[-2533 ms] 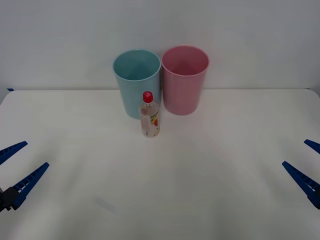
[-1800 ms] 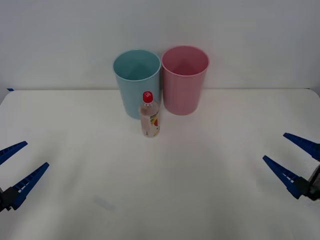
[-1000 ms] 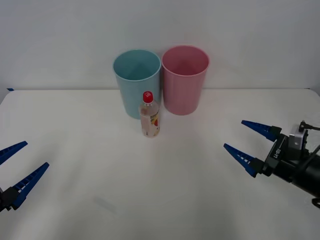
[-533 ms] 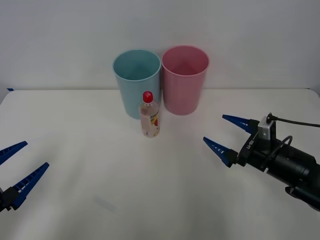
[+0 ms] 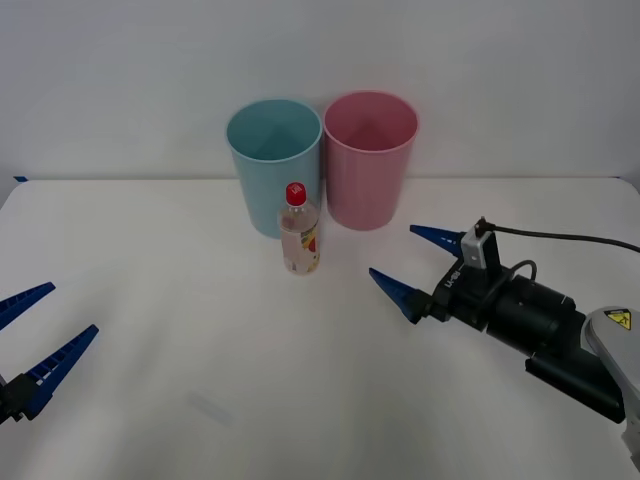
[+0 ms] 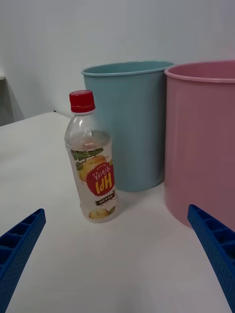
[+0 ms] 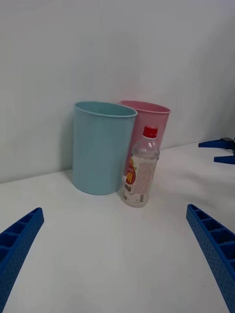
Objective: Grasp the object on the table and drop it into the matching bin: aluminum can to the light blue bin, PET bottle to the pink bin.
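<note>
the pet bottle stands upright on the white table, red cap on top, just in front of the light blue bin and a little toward the pink bin, which sits touching or nearly touching the blue one at its right. the bottle's long axis is vertical, so a sideways grip around the body looks like the natural one.

the right hand is low over the table with its blue fingers spread wide, pointing toward the bottle. the bottle lies ahead of it and to its left, a short stretch of bare table between them. from the right wrist camera the bottle sits left of the line between the two open fingertips, so i judge the hand needs to shift left as well as forward before it can close. the pink bin is just beside the farther fingertip, something to watch.

the left hand is parked at the near left edge of the table, fingers also spread, well apart from the bottle. the right arm is clearly the nearer one.

compared with half a second ago, the right hand has moved closer to the bottle and further in from the right edge. bottle, bins and left hand have not moved.
</note>
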Robot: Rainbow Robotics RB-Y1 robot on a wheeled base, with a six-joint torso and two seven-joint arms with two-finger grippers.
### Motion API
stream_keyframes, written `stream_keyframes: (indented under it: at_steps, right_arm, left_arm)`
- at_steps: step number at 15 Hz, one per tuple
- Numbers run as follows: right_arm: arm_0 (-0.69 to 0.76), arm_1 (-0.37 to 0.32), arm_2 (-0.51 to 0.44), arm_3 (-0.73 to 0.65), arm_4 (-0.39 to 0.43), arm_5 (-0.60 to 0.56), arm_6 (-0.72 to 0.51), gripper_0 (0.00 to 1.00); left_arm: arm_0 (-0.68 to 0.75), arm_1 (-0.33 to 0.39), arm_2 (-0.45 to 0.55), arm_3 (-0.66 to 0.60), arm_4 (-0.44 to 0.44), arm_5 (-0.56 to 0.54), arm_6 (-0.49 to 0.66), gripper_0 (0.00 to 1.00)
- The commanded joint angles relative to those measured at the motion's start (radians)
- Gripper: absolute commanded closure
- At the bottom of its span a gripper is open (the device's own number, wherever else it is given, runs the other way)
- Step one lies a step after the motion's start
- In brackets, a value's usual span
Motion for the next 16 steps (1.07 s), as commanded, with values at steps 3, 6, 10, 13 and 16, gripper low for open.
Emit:
stream_keyframes:
  at_steps: [3,6,10,13,16]
  right_arm:
    - [-0.058,0.000,0.117,0.000,0.036,0.136,-0.043,0.00]
    - [-0.092,0.000,0.185,0.000,0.059,0.211,-0.108,0.00]
    - [-0.132,0.000,0.257,0.006,0.075,0.276,-0.197,0.00]
    - [-0.221,0.035,0.283,0.129,0.100,0.280,-0.189,0.00]
    - [-0.292,0.081,0.306,0.225,0.121,0.309,-0.191,0.00]
  left_arm:
    - [0.000,0.000,0.000,0.000,0.000,0.000,0.000,0.00]
    - [0.000,0.000,0.000,0.000,0.000,0.000,0.000,0.00]
    - [0.000,0.000,0.000,0.000,0.000,0.000,0.000,0.00]
    - [0.000,0.000,0.000,0.000,0.000,0.000,0.000,0.00]
    - [0.000,0.000,0.000,0.000,0.000,0.000,0.000,0.00]
